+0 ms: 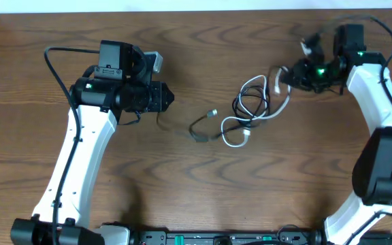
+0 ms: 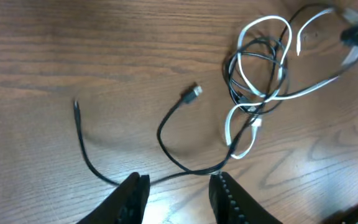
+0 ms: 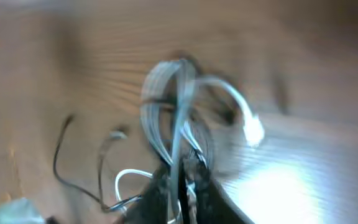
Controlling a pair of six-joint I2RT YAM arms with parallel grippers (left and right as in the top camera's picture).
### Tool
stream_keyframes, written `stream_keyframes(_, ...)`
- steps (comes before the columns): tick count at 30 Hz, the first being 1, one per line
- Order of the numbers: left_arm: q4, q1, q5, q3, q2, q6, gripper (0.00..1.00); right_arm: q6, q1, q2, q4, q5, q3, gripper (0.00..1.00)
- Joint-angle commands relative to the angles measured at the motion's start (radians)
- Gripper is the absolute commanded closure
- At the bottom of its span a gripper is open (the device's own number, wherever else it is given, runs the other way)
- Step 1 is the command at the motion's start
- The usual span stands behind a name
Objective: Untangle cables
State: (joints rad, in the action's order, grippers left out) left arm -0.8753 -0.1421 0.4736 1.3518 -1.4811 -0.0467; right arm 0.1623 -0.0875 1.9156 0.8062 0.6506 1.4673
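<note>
A thin white cable (image 1: 254, 102) and a thin black cable (image 1: 203, 131) lie tangled in loops at the table's middle. The black cable's plug end (image 2: 192, 93) points up and to the right, and its other end (image 2: 76, 104) trails further left. My right gripper (image 1: 286, 76) is shut on the white cable (image 3: 166, 93) at the tangle's upper right. The right wrist view is blurred. My left gripper (image 2: 176, 190) is open and empty, high above a stretch of the black cable (image 2: 166, 140). It sits left of the tangle in the overhead view (image 1: 165, 97).
The wooden table (image 1: 203, 41) runs to a pale far edge at the top. The thick black arm wires (image 1: 56, 54) loop beside each arm. The right arm (image 1: 380, 102) stands along the right side.
</note>
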Motion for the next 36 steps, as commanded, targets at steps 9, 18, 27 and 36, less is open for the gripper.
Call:
stream_keyframes(9, 0.213, -0.149, 0.019, -0.01, -0.053, -0.028, 0.53, 0.102, -0.153, 0.013, 0.105, -0.177, -0.003, 0.11)
stream_keyframes(18, 0.293, -0.281, -0.006, 0.137, -0.314, -0.058, 0.51, 0.039, -0.192, -0.033, 0.117, -0.143, 0.004, 0.08)
stream_keyframes(27, 0.395, -0.404, -0.132, 0.186, -0.503, -0.238, 0.52, 0.019, -0.187, -0.038, 0.132, -0.148, 0.004, 0.12)
stream_keyframes(36, 0.443, -0.537, -0.388, 0.186, -0.625, -0.569, 0.57, 0.019, -0.186, -0.038, 0.129, -0.155, 0.004, 0.12)
